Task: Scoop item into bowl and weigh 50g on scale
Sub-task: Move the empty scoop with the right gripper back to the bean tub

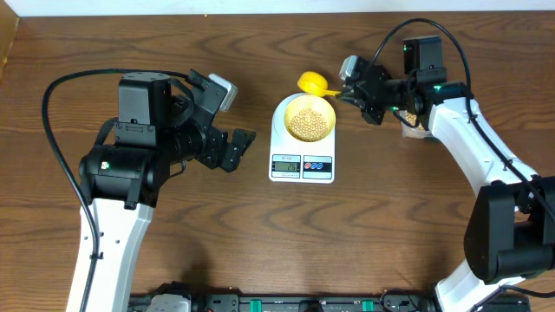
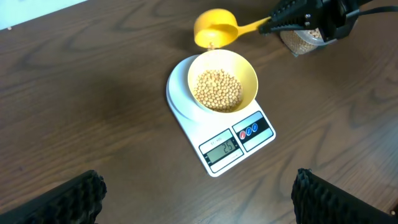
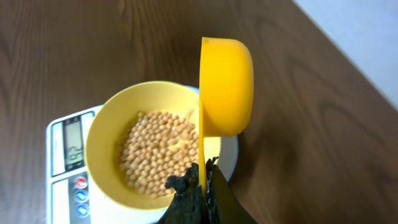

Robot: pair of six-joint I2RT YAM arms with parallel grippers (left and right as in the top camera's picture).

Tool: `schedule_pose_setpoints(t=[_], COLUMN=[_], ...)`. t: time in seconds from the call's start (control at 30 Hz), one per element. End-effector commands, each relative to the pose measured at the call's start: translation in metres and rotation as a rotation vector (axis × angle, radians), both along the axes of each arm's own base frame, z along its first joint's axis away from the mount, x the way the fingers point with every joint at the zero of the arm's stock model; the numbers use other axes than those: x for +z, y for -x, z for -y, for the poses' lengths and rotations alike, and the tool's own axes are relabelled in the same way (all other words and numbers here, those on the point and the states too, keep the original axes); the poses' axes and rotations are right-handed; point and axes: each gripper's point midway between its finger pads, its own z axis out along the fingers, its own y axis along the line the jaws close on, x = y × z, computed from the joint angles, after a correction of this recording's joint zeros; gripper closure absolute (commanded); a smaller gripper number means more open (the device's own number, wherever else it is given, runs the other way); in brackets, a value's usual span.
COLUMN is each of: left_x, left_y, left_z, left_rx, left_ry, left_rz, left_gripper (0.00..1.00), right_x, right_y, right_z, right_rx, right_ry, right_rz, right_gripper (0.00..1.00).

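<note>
A pale yellow bowl (image 1: 310, 118) (image 2: 222, 81) (image 3: 149, 143) stands on the white scale (image 1: 302, 165) (image 2: 221, 140) (image 3: 65, 186), with a heap of tan beans (image 1: 310, 118) (image 2: 217, 89) (image 3: 158, 149) in it. My right gripper (image 1: 353, 92) (image 3: 204, 177) is shut on the handle of a bright yellow scoop (image 1: 312, 83) (image 2: 214, 28) (image 3: 225, 87), whose cup is tipped on its side at the bowl's far rim. My left gripper (image 1: 236, 147) (image 2: 199, 196) hangs open left of the scale, holding nothing.
A clear container of beans (image 1: 414, 124) (image 2: 305, 40) sits behind the right gripper, mostly hidden by it. The right arm (image 1: 481, 160) runs down the right side. Dark wooden table (image 1: 364, 234) surrounds the scale.
</note>
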Motion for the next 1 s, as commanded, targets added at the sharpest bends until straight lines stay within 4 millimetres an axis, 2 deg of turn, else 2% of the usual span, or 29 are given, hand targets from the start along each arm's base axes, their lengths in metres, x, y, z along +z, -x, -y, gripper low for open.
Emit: schedule_pose_setpoints(t=[0.0, 0.97], left_x=[0.0002, 0.0002], left_y=[0.0010, 0.0009], left_z=[0.0006, 0.0006], left_rx=[-0.004, -0.004], left_ry=[0.010, 0.010], left_rz=[-0.003, -0.003], left_gripper=[0.02, 0.03], right_x=[-0.0010, -0.0035], right_y=[0.0011, 0.0050], right_z=[-0.0066, -0.0069], right_rx=[0.030, 0.013], right_ry=[-0.006, -0.016], right_rz=[0.021, -0.029], right_gripper=[0.99, 0.99])
